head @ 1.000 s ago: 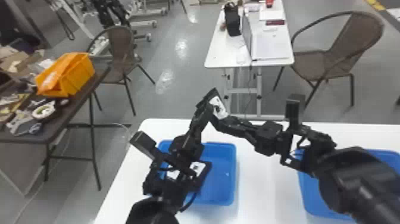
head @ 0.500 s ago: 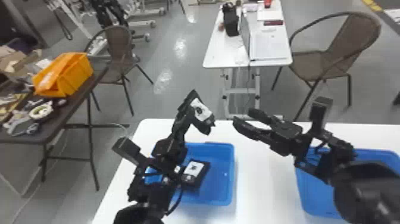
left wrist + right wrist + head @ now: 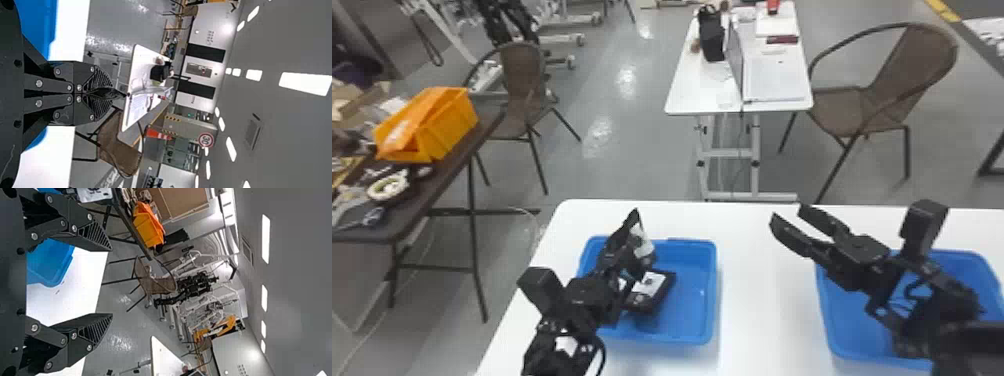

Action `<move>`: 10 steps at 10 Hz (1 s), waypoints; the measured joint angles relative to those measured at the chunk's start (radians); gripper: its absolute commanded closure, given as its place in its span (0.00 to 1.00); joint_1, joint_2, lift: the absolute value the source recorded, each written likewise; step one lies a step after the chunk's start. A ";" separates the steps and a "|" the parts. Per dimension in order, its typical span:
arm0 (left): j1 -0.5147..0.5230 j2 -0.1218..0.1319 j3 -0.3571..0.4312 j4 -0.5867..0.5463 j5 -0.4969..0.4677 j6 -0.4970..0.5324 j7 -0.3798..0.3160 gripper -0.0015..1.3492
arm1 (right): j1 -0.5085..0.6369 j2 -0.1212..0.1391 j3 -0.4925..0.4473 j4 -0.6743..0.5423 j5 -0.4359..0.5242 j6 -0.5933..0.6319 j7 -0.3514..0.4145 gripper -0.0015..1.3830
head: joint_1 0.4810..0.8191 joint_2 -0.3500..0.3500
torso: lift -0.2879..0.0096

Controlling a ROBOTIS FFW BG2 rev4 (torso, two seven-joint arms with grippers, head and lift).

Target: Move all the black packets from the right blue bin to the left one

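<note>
Over the left blue plastic bin (image 3: 704,290) | left gripper (image 3: 624,247) closed narrow on a flat black packet with white label (image 3: 643,242) | second black packet (image 3: 652,292), label up, inside that bin | right gripper (image 3: 788,215) wide, fingertips over white table (image 3: 752,300) between bins

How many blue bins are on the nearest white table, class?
2: the left blue bin and right blue bin, at opposite sides of the table, each partly covered.
</note>
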 measured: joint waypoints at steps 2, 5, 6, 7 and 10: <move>0.010 0.000 0.005 0.032 0.007 -0.014 0.000 0.17 | 0.026 0.000 -0.025 -0.011 0.011 -0.002 -0.009 0.35 | 0.63 0.76 | 0.97; 0.006 0.000 0.001 0.036 0.029 -0.067 0.001 0.11 | 0.075 0.000 -0.062 -0.054 0.058 -0.003 -0.096 0.36 | 0.63 0.73 | 0.97; 0.005 0.000 -0.001 0.033 0.039 -0.078 0.002 0.11 | 0.111 0.000 -0.087 -0.082 0.061 0.000 -0.146 0.35 | 0.63 0.71 | 0.97; 0.003 0.000 -0.003 0.030 0.055 -0.086 0.003 0.11 | 0.162 0.000 -0.120 -0.124 0.069 0.006 -0.207 0.35 | 0.63 0.67 | 0.97; 0.004 0.000 -0.005 0.021 0.082 -0.084 0.003 0.11 | 0.293 0.000 -0.233 -0.203 0.118 0.053 -0.295 0.35 | 0.63 0.56 | 0.97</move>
